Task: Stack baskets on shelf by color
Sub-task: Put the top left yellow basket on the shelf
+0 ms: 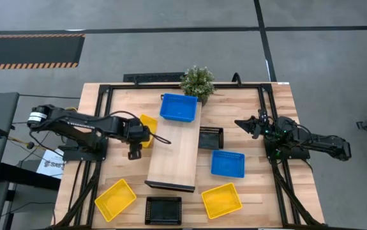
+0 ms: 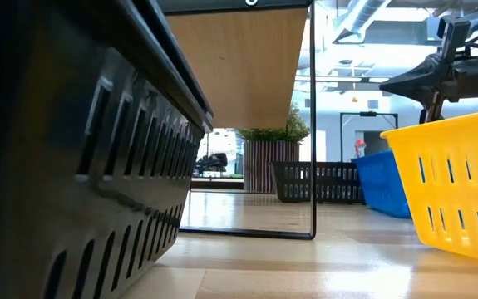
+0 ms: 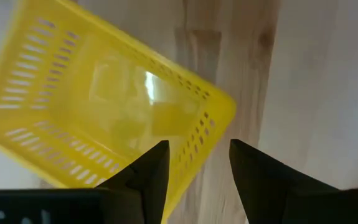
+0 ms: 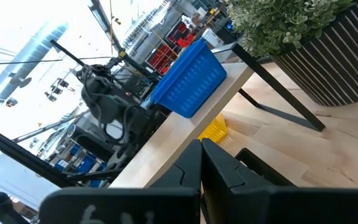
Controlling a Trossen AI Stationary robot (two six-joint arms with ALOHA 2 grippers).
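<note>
The shelf (image 1: 170, 156) is a light plank running near to far in the middle of the table. A blue basket (image 1: 179, 107) rests on its far end. A yellow basket (image 1: 149, 126) lies on the table by the shelf's left side. My left gripper (image 1: 134, 152) hovers open at that basket's near end. In the left wrist view its gap (image 3: 197, 152) stands over the basket's corner (image 3: 225, 109) and bare wood. My right gripper (image 1: 239, 122) is shut, in the air right of the shelf, pointing toward the blue basket (image 4: 188, 84).
A black basket (image 1: 210, 137) and a blue one (image 1: 227, 163) lie right of the shelf. Two yellow baskets (image 1: 115, 199) (image 1: 221, 200) and a black one (image 1: 163, 209) sit along the near edge. A potted plant (image 1: 198, 82) stands behind the shelf's far end.
</note>
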